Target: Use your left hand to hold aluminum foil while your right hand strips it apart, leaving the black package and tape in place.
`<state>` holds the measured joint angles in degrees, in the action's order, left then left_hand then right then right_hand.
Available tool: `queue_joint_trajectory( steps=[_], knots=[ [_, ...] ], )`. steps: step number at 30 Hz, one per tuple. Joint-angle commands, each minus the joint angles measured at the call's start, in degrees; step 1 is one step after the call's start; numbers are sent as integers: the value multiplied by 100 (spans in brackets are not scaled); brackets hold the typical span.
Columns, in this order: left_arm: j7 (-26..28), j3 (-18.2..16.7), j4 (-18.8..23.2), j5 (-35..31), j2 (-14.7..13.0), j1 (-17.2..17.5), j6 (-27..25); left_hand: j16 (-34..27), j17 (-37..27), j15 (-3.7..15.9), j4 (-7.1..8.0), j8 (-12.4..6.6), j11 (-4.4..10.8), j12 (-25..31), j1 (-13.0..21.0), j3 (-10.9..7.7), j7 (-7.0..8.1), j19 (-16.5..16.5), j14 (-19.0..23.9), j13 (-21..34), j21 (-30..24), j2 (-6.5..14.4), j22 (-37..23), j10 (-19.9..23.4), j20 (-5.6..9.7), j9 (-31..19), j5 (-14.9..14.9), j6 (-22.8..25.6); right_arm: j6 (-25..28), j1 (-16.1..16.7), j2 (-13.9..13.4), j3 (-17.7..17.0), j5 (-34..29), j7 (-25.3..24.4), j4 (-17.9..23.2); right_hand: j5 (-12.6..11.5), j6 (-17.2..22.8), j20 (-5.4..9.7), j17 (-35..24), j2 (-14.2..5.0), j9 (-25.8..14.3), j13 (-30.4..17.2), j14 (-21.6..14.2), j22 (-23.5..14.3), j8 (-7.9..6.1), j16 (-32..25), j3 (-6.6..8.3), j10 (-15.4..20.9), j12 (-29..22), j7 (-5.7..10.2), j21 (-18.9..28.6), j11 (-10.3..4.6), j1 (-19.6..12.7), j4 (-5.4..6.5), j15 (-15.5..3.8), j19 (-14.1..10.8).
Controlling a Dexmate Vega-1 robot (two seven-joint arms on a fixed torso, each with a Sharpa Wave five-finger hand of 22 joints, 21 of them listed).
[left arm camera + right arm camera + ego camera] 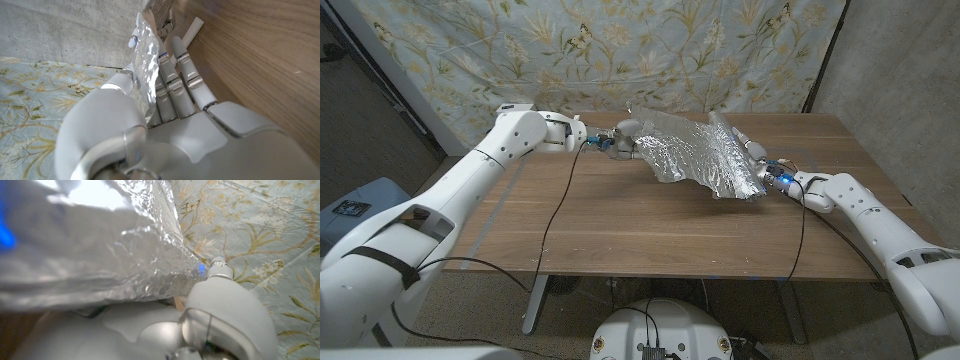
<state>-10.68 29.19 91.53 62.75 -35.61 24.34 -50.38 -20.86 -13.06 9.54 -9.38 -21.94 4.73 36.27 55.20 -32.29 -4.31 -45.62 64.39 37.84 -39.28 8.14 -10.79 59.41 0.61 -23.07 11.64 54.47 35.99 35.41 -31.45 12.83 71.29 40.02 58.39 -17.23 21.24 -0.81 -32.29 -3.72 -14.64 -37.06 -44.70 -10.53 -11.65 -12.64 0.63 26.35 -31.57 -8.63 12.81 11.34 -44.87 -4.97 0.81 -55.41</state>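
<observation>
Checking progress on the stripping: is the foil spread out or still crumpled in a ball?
Spread out. The aluminum foil stretches as a wrinkled sheet between the left hand and the right hand, each holding one end.

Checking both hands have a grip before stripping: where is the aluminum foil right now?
In the head view the aluminum foil spans the table's far middle, gripped between the left hand and the right hand.

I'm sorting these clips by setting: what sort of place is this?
Probably a makeshift robot test room, not a home: a floral cloth backdrop hung before bare concrete walls, one wooden table, and cables trailing off it.
</observation>
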Motion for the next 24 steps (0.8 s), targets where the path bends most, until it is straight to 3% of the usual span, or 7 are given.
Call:
queue_joint_trajectory(
  steps=[1, 14, 24],
  knots=[
    [10, -39, 97, 79, -76, 57, 25, 7, -18, 74, 9, -30, 163, 14, 71, -1, -196, 13, 7, 34, -45, 2, -19, 152, 12, -22, -10, 219, -7, 83, -56, -39, 59, -83, 88, -30, -11, -11, -6, -67, -6, -22, 15, -14, -24, 11, -25, -12, 16, -344, 10, -10, 12, -18, 18, 18],
    [138, -200, 255, 231, -253, 269, 72, 5, -31, 100, 13, -18, 164, -6, 79, 6, -198, 31, 26, 18, -76, 3, -17, 162, 17, -24, -15, 220, 5, 70, -65, -13, 65, -138, 95, -34, -8, -12, -12, -100, -4, -28, 15, -15, -28, 10, -38, 5, 17, -344, 9, -26, 16, -7, 21, 15],
    [-137, -190, 168, 161, -349, 348, 345, 19, -45, 86, 20, -9, 161, -15, 77, 13, -174, 68, -2, 38, -91, 3, -15, 136, 20, -18, -21, 230, 8, 17, -36, 37, 36, -86, 27, -33, -8, -13, -15, -116, -2, -29, 11, -15, -29, 10, -53, 7, 26, -345, 9, -10, 21, 0, 16, 8]
  ],
)
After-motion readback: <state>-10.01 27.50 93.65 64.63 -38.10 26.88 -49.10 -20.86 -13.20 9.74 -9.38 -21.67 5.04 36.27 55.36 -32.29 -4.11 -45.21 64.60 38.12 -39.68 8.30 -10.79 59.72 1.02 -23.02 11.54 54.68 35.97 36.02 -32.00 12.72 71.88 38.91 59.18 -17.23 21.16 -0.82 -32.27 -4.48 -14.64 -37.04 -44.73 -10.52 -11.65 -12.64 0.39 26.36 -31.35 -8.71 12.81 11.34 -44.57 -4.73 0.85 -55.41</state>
